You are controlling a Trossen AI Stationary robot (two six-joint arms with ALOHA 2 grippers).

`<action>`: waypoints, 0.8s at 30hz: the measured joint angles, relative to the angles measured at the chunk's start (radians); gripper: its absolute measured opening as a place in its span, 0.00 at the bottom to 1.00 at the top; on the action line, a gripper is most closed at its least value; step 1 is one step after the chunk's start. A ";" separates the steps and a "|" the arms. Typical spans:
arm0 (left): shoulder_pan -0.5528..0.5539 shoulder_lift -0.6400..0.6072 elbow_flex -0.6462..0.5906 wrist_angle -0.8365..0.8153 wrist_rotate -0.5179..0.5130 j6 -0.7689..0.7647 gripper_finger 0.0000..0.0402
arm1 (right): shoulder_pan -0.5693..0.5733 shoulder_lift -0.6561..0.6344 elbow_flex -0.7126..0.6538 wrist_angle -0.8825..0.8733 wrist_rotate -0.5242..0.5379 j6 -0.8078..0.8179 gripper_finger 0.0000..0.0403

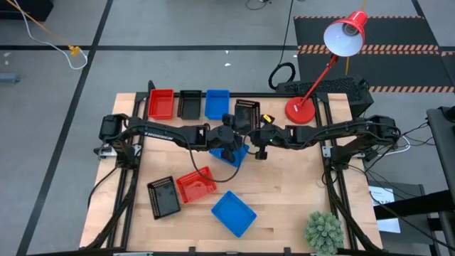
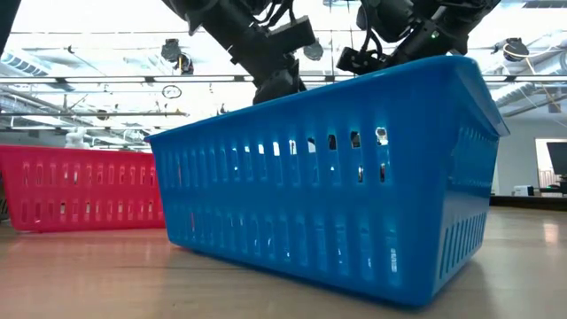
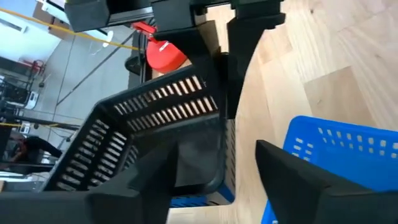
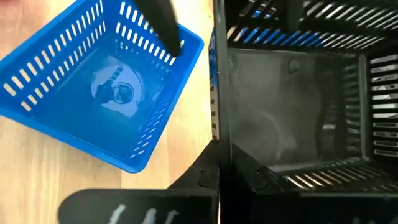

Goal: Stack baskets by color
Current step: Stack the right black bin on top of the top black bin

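A black basket (image 1: 247, 114) is tilted at the table's middle, with my right gripper (image 1: 259, 140) shut on it. My left gripper (image 1: 229, 146) stands open just left of it, above a blue basket (image 1: 237, 153). The black basket's near corner (image 3: 199, 155) lies between the left fingers, and one of those fingers (image 4: 163, 25) reaches over the blue basket (image 4: 106, 81). Red (image 1: 162, 104), black (image 1: 190, 104) and blue (image 1: 216, 103) baskets stand in a row at the back. My right gripper pinches one side wall of the black basket at its rim (image 4: 219, 134), one finger inside and one outside. The fingers slant down from the table's right side. The basket is tilted. Whether its low corner rests on anything is hidden. I cannot tell whether my left gripper touches the basket.
Near the front edge lie a black basket (image 1: 163, 195), a red basket (image 1: 195, 183) and a blue basket (image 1: 233, 212), which fills the low view (image 2: 328, 195). A red lamp base (image 1: 301, 110) stands at the back right, and a small plant (image 1: 323, 231) at the front right.
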 joint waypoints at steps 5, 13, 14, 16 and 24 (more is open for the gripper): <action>-0.004 -0.001 0.000 0.004 -0.003 0.037 0.39 | 0.000 0.000 0.000 0.000 0.000 0.000 0.00; -0.015 0.044 0.002 0.004 -0.027 0.092 0.32 | 0.001 0.002 -0.002 -0.010 -0.001 0.000 0.00; -0.016 0.048 0.002 0.002 -0.034 0.094 0.33 | 0.000 0.002 -0.003 -0.010 -0.001 0.000 0.00; -0.016 0.055 0.002 0.004 -0.036 0.087 0.37 | 0.000 0.002 -0.002 -0.009 0.000 0.000 0.00; -0.023 0.058 0.003 -0.051 -0.053 0.069 0.53 | 0.000 0.001 0.000 -0.010 0.000 0.002 0.00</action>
